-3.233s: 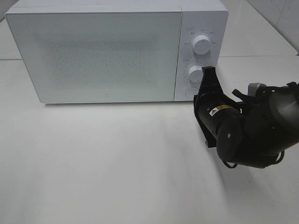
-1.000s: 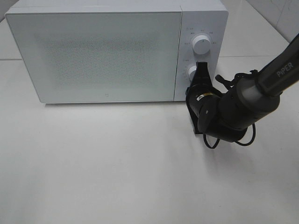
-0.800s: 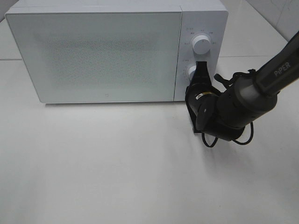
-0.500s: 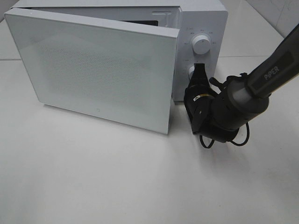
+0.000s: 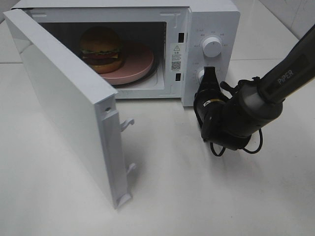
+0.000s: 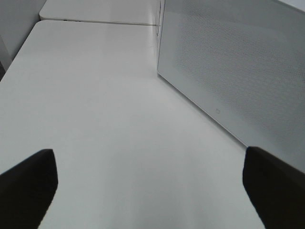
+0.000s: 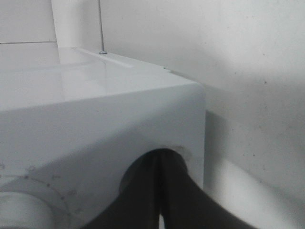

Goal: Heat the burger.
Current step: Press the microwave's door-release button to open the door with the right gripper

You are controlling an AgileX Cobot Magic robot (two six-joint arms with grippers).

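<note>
Microwave (image 5: 216, 14) at rear of table (image 5: 197, 196). Door (image 5: 59, 98) stands open at its front-left. Inside: plate (image 5: 138, 61) on cavity floor, burger (image 5: 101, 48) on plate's left part. Ctrl panel (image 5: 229, 59) on its right side, upper knob (image 5: 212, 46) above lower knob (image 5: 201, 75). Right gripper (image 5: 210, 74) just in front of panel, by lower knob.

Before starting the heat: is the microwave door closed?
No, the microwave door stands wide open, showing the burger on the pink plate inside.
</note>
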